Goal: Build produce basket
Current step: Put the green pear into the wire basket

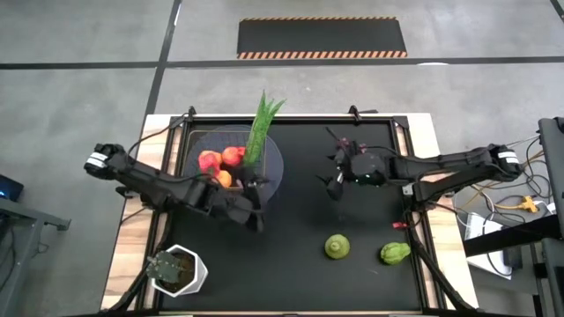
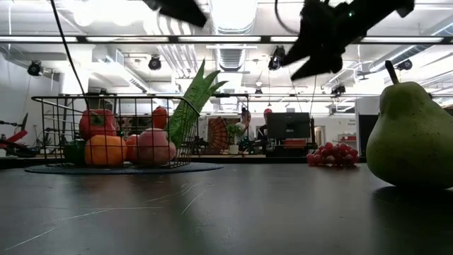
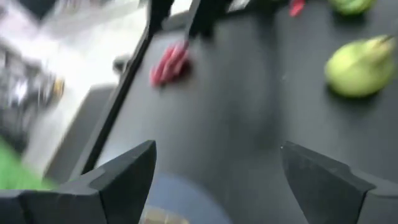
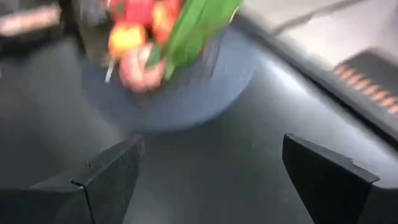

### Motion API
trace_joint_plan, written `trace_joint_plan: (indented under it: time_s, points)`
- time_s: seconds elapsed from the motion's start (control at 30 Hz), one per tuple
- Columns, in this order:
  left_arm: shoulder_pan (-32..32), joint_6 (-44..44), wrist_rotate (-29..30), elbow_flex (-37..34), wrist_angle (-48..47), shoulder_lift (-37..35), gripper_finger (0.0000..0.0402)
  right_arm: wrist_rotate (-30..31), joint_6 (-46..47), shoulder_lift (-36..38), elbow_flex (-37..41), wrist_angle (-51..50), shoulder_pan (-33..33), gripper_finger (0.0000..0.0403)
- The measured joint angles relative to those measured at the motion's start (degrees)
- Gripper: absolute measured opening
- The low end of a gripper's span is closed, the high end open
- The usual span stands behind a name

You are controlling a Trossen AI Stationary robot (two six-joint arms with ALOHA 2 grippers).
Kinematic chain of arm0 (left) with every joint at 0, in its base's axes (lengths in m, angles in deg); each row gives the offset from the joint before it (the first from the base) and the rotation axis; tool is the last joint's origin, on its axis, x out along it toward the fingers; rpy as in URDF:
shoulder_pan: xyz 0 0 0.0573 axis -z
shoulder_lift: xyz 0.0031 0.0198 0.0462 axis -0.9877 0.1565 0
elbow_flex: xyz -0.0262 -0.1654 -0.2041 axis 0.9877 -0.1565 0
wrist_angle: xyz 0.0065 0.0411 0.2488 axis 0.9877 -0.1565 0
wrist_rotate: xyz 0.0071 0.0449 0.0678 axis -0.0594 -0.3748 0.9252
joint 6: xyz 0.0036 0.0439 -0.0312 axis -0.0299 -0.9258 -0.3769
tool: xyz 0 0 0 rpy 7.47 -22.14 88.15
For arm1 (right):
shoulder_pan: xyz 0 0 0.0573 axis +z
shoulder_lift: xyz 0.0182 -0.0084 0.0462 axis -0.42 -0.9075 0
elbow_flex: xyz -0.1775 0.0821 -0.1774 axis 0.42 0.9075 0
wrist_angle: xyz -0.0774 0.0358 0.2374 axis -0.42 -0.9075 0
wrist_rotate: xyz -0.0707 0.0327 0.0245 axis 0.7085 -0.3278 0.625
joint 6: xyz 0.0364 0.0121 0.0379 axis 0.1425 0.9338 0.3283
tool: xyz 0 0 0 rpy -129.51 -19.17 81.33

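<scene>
The basket (image 1: 269,172) sits left of centre in my high view, already holding red and orange fruit and a leafy stalk (image 1: 261,132). Below it, my left gripper (image 1: 253,204) hangs with fingers spread, empty. At right, two green pears (image 1: 337,246) await; the right gripper (image 1: 335,180) hovers parted, empty.

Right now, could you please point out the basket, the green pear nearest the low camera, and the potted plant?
basket (image 2: 64,120): low view, on its wire side wall.
green pear (image 2: 410,138): low view, on its body.
potted plant (image 1: 176,269): high view, on the plant's top.
</scene>
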Motion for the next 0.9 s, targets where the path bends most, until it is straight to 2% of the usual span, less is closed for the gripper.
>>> trace_joint_plan:
  time_s: [0.13, 0.3, 0.37, 0.47, 0.73, 0.9]
  points:
    - [2.1, -7.5, -0.1, 0.0, 7.6, 0.0, 0.0322, -15.5, 1.2, -2.0, -2.4, -7.1, -0.7, 0.0365]
    - [2.4, -11.2, 0.0, 0.0, 9.1, 0.0, 0.0322, -38.4, -2.7, -2.9, -3.7, -12.8, 2.6, 0.0365]
    - [2.4, -11.5, 0.0, -0.1, 9.1, 0.0, 0.0322, -42.8, -3.2, -2.8, -3.3, -12.9, 6.2, 0.0365]
    - [2.4, -11.5, 0.0, -0.4, 9.2, 0.0, 0.0322, -40.7, -1.0, -2.6, -3.2, -13.4, 11.8, 0.0365]
    - [3.2, -11.3, 0.1, -0.9, 10.5, 0.0, 0.0322, -18.9, 3.5, -3.9, -3.1, -17.2, 27.0, 0.0365]
    - [3.5, -11.4, 0.1, -0.9, 13.3, 0.0, 0.0322, -13.8, 4.5, -6.4, -2.0, -12.4, 31.5, 0.0365]
